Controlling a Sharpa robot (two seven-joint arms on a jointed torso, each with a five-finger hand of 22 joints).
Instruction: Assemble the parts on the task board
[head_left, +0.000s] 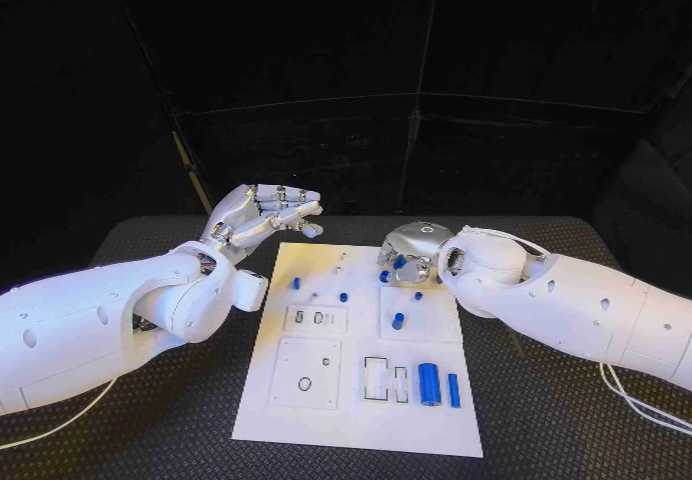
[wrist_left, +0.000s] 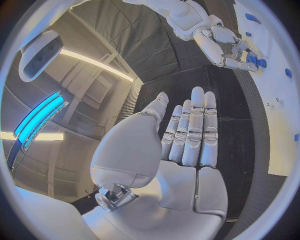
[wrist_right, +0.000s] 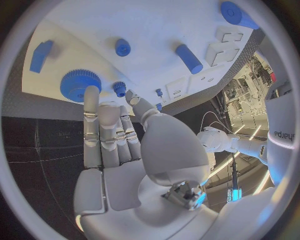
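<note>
My left robot hand (head_left: 264, 215) hangs off the task board (head_left: 361, 420)'s far left corner, fingers apart, holding nothing. My right robot hand (head_left: 414, 253) is over the board's far edge, fingers extended, one fingertip touching the blue gear (wrist_right: 80, 85); nothing gripped.

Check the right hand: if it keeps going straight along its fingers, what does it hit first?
Probably the large blue gear: the right hand points its fingertips at it on the task board, seemingly almost touching. Depth is unclear.

white task board (head_left: 361, 420) flat mid-table; small blue parts (head_left: 428, 384) scattered on it
</note>
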